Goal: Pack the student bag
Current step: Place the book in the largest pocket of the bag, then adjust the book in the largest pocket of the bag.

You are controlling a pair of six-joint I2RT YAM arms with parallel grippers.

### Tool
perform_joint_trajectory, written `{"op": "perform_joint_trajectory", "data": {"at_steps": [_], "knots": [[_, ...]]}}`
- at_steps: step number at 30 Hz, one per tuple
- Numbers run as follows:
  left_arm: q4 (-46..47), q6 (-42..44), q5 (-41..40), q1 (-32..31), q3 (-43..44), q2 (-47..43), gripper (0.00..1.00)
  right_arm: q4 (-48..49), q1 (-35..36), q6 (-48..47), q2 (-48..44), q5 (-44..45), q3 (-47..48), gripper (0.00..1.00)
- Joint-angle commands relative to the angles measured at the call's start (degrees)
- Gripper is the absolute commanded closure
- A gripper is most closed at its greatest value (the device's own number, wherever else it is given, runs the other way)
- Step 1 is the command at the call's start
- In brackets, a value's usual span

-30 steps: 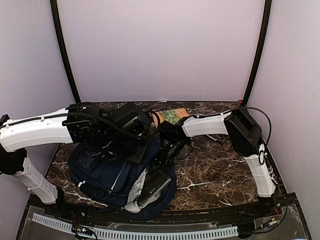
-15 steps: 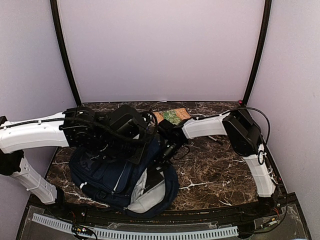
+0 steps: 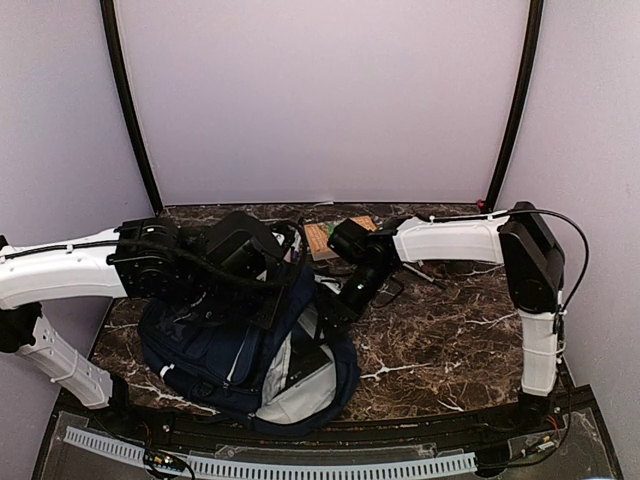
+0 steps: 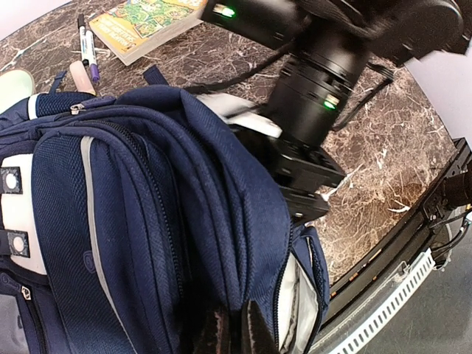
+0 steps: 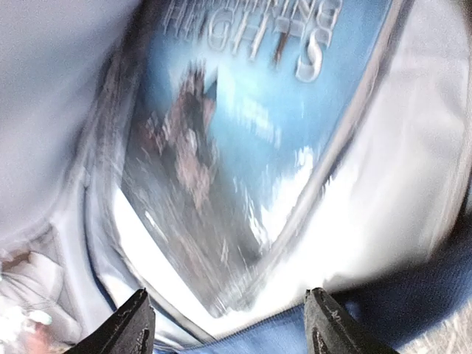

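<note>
- Right pincer [image 5: 230, 324] hangs released, fingers wide apart, just above a blue-covered book [image 5: 221, 147] lying inside the student bag [image 3: 220, 345].
- We see the left pincer [image 4: 240, 333] clenched on the student bag's navy fabric at its open mouth.
- The student bag lies on the marble table [image 3: 450, 330], with a colourful book [image 4: 147, 22] and pens [image 4: 87, 48] just beyond it.

Book cover [image 5: 221, 147] blurred, title [image 5: 243, 33] cut off at top, left hand [image 4: 234, 332] cropped, half buried in student bag [image 4: 147, 221]
</note>
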Motion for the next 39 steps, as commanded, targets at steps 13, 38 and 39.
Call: {"op": "perform_joint_trajectory", "data": {"at_steps": [13, 38, 39], "knots": [[6.2, 0.3, -0.1, -0.4, -1.4, -2.5, 1.0, 19.5, 7.3, -20.6, -20.2, 22.4, -21.6, 0.31], [8.2, 1.5, 3.8, -0.3, -1.7, -1.7, 1.0, 28.8, 11.6, -28.8, -8.4, 39.5, -15.3, 0.41], [8.6, 1.7, 4.4, -0.4, -1.6, -1.5, 1.0, 29.5, 11.6, -28.2, -8.1, 39.8, -14.6, 0.43]]}}
